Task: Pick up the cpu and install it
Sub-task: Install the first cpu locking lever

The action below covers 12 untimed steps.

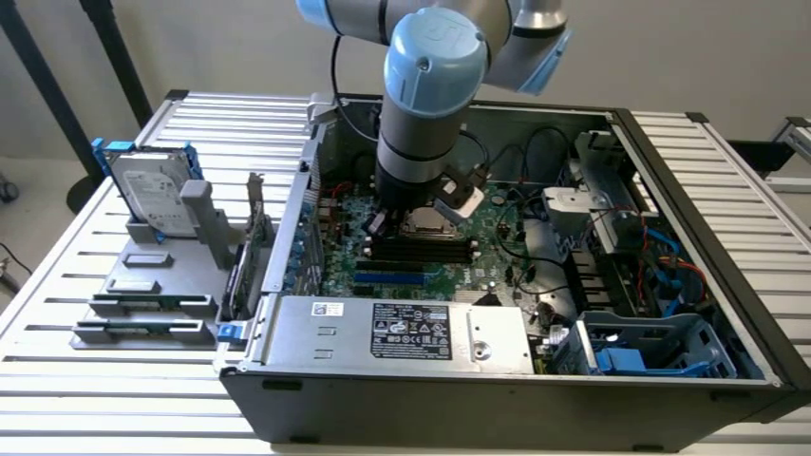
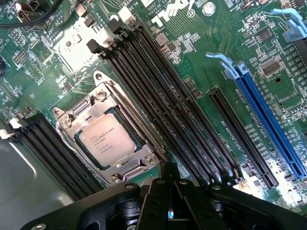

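The cpu point(image 2: 109, 140), a flat square chip with a silvery top plate, lies in the metal-framed socket point(image 2: 103, 98) on the green motherboard point(image 2: 201, 57). It also shows under the arm in the exterior view, cpu point(image 1: 431, 226). My gripper point(image 2: 169, 181) hovers just above the board beside the socket, its black fingers point(image 2: 158, 191) pressed together with nothing between them. In the exterior view the gripper point(image 1: 412, 211) hangs inside the open computer case point(image 1: 659, 171), right over the socket area.
Black memory slots point(image 2: 158, 96) run beside the socket, with a blue slot point(image 2: 271, 120) further off. A power supply point(image 1: 405, 332) sits at the case front and cables point(image 1: 545, 256) to the exterior view's right. Outside, a hard drive in a blue bracket point(image 1: 150, 195) and memory sticks point(image 1: 146, 304) stand on a grey holder.
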Each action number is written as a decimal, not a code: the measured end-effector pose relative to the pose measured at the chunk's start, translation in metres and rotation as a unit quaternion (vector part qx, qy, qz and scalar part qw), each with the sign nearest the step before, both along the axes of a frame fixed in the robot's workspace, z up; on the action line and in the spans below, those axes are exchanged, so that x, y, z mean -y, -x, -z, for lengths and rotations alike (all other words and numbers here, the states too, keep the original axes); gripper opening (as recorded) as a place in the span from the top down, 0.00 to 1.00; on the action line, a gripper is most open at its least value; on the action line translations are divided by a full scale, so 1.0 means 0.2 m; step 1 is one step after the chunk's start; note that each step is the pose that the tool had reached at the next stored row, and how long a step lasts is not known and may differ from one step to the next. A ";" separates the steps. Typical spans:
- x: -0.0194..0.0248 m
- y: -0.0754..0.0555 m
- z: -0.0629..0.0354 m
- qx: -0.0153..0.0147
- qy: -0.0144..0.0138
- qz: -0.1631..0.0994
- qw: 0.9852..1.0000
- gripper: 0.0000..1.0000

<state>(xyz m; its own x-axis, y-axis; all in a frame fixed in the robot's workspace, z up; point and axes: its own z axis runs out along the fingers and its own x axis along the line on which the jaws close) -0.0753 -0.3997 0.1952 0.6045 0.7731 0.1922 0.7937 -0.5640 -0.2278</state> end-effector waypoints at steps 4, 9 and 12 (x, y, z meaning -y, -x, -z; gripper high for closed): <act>0.000 0.00 -0.001 0.000 0.006 -0.002 1.000 0.89; 0.000 0.00 -0.011 0.000 0.011 -0.003 1.000 0.89; -0.005 0.00 -0.060 0.000 0.011 -0.005 1.000 0.89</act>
<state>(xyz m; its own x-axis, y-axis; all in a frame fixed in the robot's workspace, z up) -0.0753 -0.3988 0.2072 0.5974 0.7828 0.1743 0.7988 -0.5617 -0.2154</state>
